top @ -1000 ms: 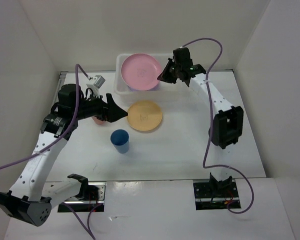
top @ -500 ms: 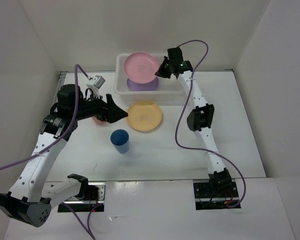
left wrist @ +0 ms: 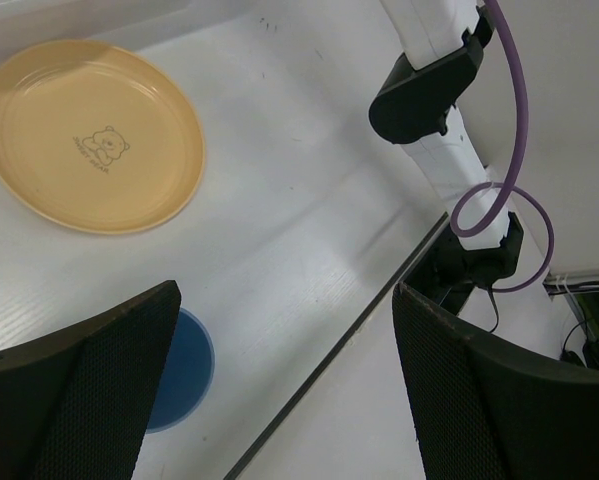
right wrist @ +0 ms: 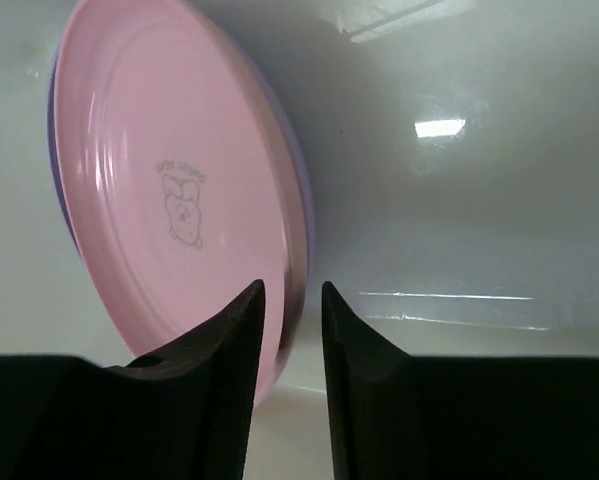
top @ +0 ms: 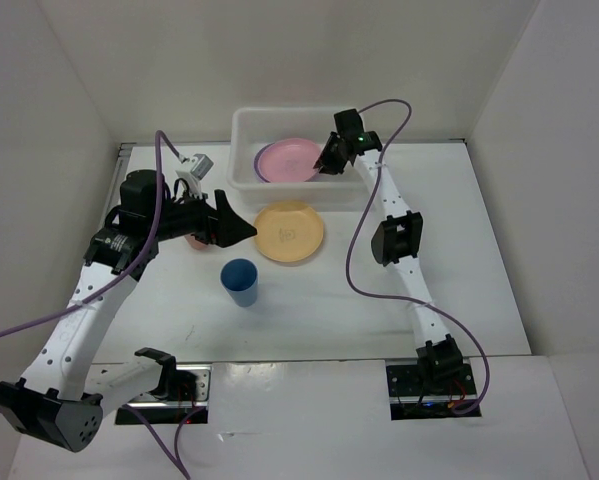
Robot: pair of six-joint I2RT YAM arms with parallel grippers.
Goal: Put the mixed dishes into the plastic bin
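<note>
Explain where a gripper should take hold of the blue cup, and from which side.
Probably the rim, from above: the blue cup stands upright, mouth open, apart from the yellow plate, so one finger can slip inside its wall.

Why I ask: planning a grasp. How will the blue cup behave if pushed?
The blue cup stands upright and narrow, so a high push would probably tip it and let it roll. It looks like smooth plastic: likely light, stiff, slippery.
</note>
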